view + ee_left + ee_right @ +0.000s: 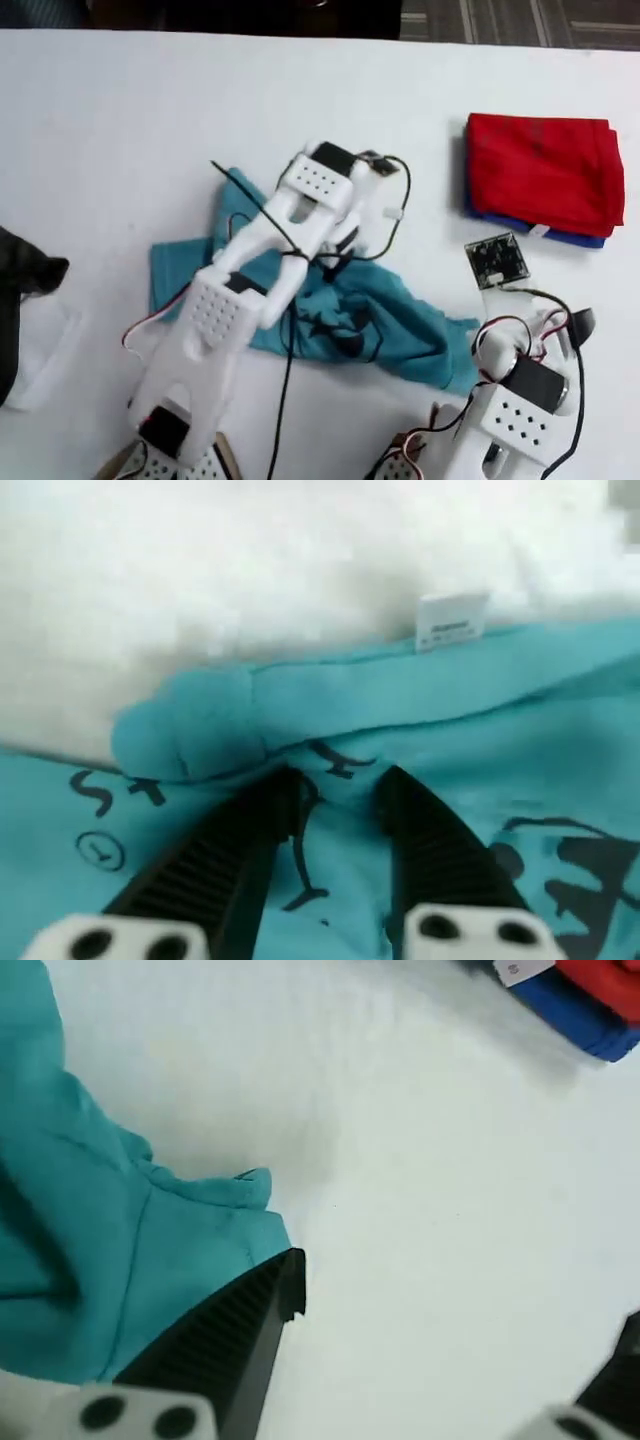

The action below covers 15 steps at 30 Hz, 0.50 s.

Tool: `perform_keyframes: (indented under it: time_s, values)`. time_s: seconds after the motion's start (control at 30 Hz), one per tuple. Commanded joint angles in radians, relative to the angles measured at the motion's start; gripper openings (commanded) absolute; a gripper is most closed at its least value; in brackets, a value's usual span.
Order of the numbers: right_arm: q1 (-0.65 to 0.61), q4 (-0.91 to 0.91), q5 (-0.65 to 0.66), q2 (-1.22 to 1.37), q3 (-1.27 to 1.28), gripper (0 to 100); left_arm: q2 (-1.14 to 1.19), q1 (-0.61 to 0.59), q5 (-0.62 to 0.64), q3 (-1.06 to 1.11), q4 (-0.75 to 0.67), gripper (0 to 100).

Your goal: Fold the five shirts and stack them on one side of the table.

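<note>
My left arm (215, 320) stretches forward from the near edge of the table (120, 130). It lies diagonally over the teal shirt (410, 325), with its wrist above the shirt's far edge and tipped down onto the cloth. In the left wrist view the left claw (340, 780) has its two dark fingers a narrow gap apart. The tips are low over the printed front just short of a rolled fold, and I think they touch the cloth, though I can't be sure from this angle. Nothing is pinched between them. A white label (452, 618) sticks up at the shirt's edge beyond the fold. The teal shirt lies crumpled and half spread, print side up. Its long axis slants from far-left to near-right, and the narrow end points at my right arm (515, 415). That arm sits folded back just off this near-right end. The right claw (460, 1300) is spread wide with nothing in it, and one finger (240, 1340) is just beside the shirt's corner. Beyond the teal shirt and to its right, well apart from it, a folded red shirt (545, 170) lies square on a folded blue shirt (575, 238). A dark bundle (20, 270) lies well to the left of the teal shirt.
</note>
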Motion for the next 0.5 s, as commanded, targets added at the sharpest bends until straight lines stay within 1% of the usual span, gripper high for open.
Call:
perform_keyframes:
  time_s: [0.0, 0.03, 0.17, 0.3, 0.4, 0.47]
  values:
    - [0.031, -0.082, 0.006, 0.018, 0.002, 45.4, -0.017, -0.057, -0.055, 0.148, 0.021, 2]
    - [0.031, -0.097, 0.005, 0.018, 0.005, 45.4, -0.041, -0.071, -0.057, 0.203, 0.02, 3]
    - [0.024, -0.124, 0.002, 0.019, 0.005, 45.4, -0.201, -0.126, -0.083, 0.4, 0.017, 3]
    - [0.024, -0.147, -0.006, 0.019, 0.006, 45.4, -0.422, -0.176, -0.183, 0.598, 0.017, 3]
    - [0.024, -0.166, -0.051, 0.019, 0.006, 45.4, -0.594, -0.23, -0.272, 0.759, 0.017, 3]
    - [0.024, -0.174, -0.083, 0.019, 0.006, 45.4, -0.69, -0.288, -0.324, 0.865, 0.003, 3]
